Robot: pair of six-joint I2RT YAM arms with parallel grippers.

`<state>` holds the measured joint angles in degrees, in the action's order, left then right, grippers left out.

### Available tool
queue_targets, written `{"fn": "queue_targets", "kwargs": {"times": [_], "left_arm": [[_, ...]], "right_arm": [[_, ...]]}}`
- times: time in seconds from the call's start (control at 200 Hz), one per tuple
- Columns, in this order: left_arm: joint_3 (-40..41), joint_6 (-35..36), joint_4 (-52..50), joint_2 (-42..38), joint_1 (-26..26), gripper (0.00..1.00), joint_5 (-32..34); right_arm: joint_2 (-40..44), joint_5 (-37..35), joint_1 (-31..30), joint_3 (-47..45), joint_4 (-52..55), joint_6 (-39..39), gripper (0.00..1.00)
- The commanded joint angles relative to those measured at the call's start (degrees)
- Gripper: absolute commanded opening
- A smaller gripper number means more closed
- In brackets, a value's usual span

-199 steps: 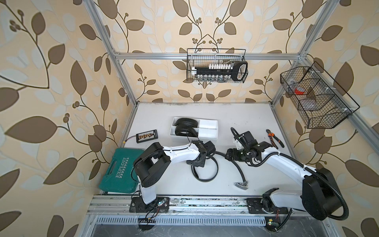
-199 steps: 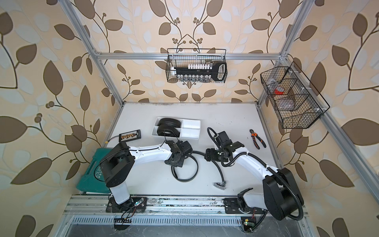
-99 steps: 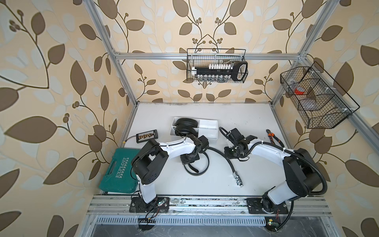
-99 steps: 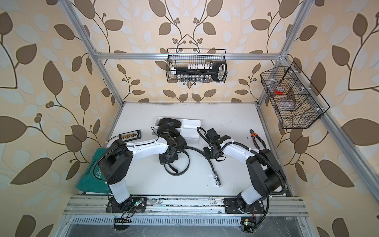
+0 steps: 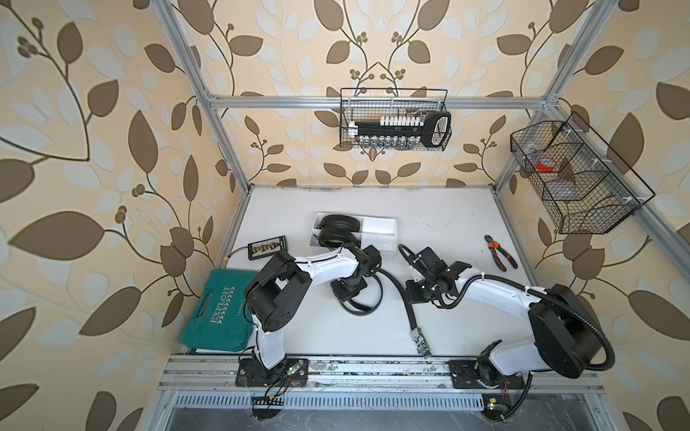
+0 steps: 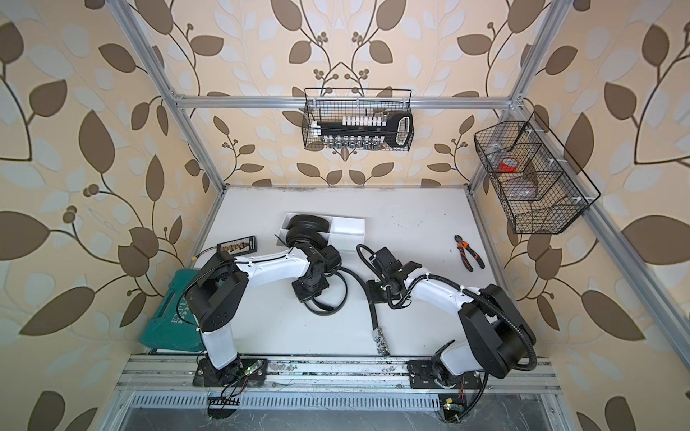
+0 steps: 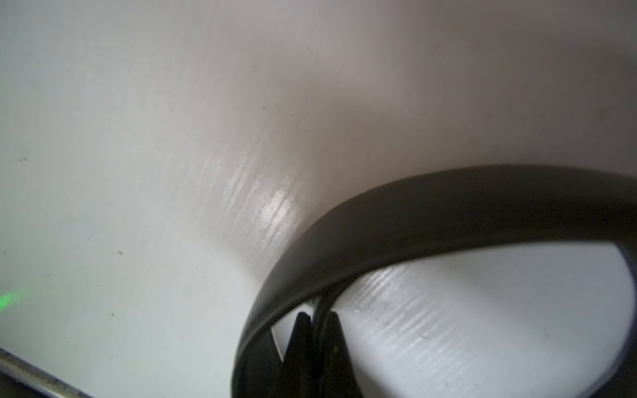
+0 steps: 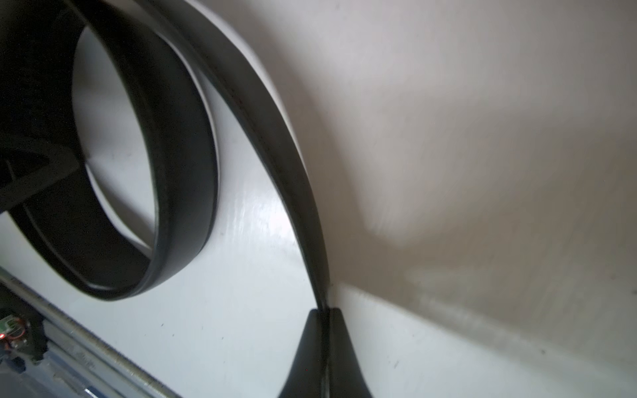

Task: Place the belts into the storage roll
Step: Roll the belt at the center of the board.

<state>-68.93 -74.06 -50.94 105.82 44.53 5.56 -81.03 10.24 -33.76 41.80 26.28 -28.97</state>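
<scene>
Left end effector (image 7: 317,324) clamps tight on the coiled part of a black belt (image 8: 275,144); right end effector (image 8: 325,315) pinches its strap low over the tabletop (image 5: 448,224).

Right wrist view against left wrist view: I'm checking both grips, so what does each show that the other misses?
Only right wrist: the right gripper shut on a run of the belt, its coiled loop beside. Only left wrist: the left gripper pinching a curved stretch, a green glow. Both: black belt on the white table.
</scene>
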Motion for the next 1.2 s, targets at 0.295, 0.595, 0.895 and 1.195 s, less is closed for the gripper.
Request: {"fn": "queue_targets", "kwargs": {"times": [0.295, 0.595, 0.895, 1.195], "left_arm": [[-7.4, -0.5, 0.1, 5.3, 1.6, 0.00, -3.2], [-18.9, -2.4, -2.1, 13.7, 5.0, 0.00, -4.4], [-19.5, 0.0, -2.0, 13.9, 5.0, 0.00, -4.9], [-18.8, 5.6, -2.6, 11.9, 5.0, 0.00, -7.9]], "right_arm": [[6.4, -0.9, 8.7, -4.6, -0.6, -3.0, 0.00], [15.9, -1.5, 10.7, -10.0, 3.5, -11.8, 0.00], [23.9, -7.5, 5.2, -11.7, -2.0, -12.4, 0.67], [23.8, 1.6, 5.1, -12.1, -15.4, 8.4, 0.80]]}}
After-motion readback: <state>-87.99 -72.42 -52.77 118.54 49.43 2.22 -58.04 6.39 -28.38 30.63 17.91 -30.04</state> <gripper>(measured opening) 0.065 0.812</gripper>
